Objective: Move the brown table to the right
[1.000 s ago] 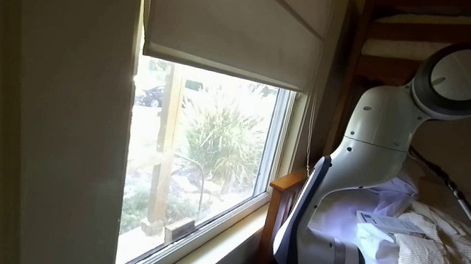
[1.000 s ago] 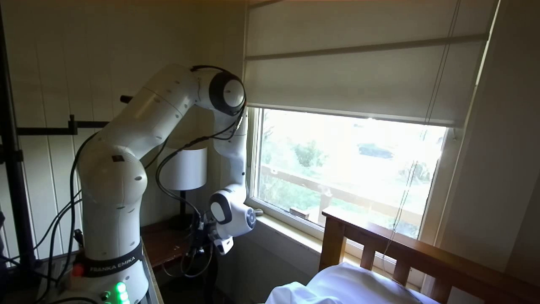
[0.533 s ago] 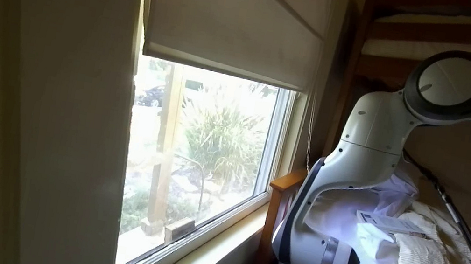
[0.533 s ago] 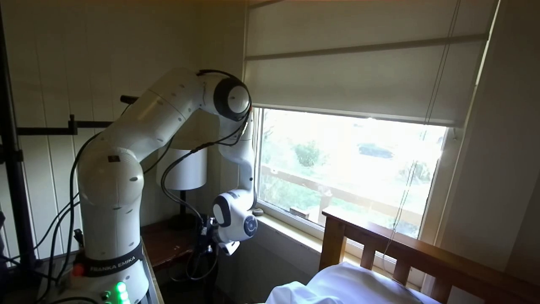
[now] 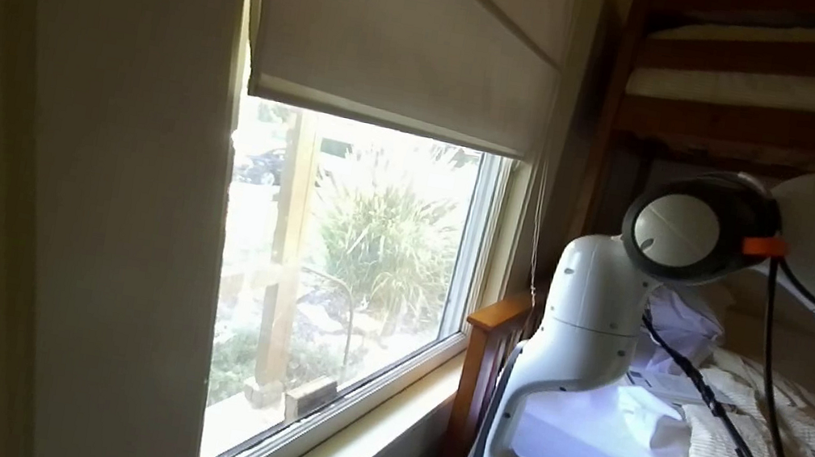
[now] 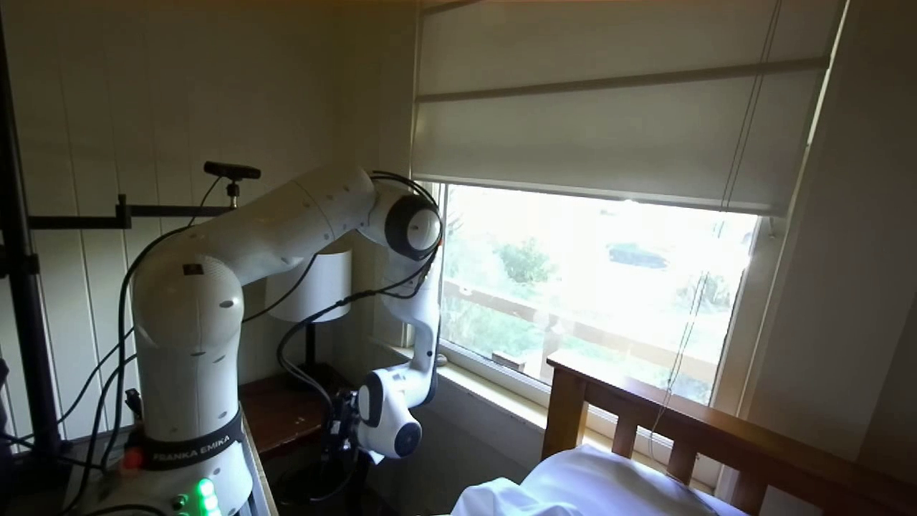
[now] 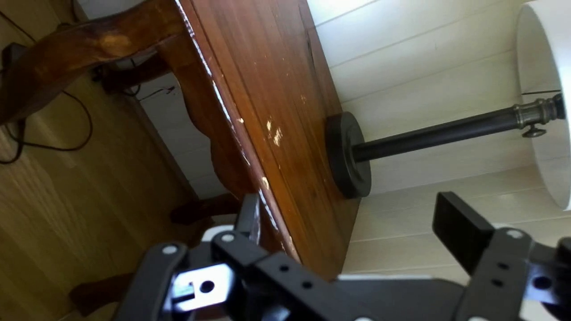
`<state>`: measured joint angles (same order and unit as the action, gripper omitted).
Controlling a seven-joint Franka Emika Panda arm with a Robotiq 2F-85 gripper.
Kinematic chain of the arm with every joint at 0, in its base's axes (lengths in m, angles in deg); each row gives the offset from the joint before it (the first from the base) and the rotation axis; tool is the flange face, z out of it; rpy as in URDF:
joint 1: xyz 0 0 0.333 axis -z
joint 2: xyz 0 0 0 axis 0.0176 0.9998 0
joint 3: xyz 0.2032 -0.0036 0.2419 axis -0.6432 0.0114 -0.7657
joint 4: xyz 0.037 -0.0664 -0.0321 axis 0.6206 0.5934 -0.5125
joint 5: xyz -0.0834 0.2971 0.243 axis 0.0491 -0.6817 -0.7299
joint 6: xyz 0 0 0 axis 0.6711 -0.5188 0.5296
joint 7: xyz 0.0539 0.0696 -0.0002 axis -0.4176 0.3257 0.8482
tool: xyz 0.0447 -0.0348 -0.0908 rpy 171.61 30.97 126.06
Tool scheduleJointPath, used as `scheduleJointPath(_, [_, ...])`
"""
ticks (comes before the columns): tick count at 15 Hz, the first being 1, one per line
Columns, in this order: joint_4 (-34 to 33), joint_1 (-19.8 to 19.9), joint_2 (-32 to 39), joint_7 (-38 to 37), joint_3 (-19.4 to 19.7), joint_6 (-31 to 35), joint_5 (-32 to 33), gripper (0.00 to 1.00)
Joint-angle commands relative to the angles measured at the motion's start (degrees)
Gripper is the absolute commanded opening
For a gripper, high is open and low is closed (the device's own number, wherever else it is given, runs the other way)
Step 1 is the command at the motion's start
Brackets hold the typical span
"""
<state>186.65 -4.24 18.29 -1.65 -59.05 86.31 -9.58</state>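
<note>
The brown table (image 7: pixel 285 133) is a reddish-brown wooden table with a scuffed front edge and curved legs. It fills the middle of the wrist view, tilted in the picture. In an exterior view the brown table (image 6: pixel 283 408) stands in the corner behind the arm, partly hidden by it. My gripper (image 7: pixel 355 218) is open and empty. In the wrist view one finger overlaps the table's front edge and the other is in front of the wall; I cannot tell whether either touches. In an exterior view the gripper (image 6: pixel 338 433) hangs low, in front of the table.
A lamp (image 7: pixel 350 156) with a dark base and white shade stands on the table; the lamp also shows in an exterior view (image 6: pixel 315 287). A wooden bed frame (image 6: pixel 566 416) with white bedding (image 6: pixel 594 480) is near the window sill (image 6: pixel 494 390). Cables (image 7: pixel 58 145) lie on the floor.
The arm has bent down and its elbow has dropped clearly. The gripper is lower, and in an exterior view it has left the picture at the bottom. The table and lamp have not visibly moved.
</note>
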Motion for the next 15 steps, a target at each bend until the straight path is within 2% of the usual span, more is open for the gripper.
scheduleJointPath(1, [-8.03,-2.46,9.68,-0.06,0.25,-3.94,-0.98,1.00])
scheduleJointPath(3, [-11.86,-4.66,13.24,-4.21,0.26,-4.12,0.40,1.00])
scheduleJointPath(4, [-6.92,-3.52,8.84,-1.07,0.97,-3.97,-0.68,1.00])
scheduleJointPath(15, [-20.28,-6.41,20.65,-3.33,-0.11,-4.75,0.76,1.00])
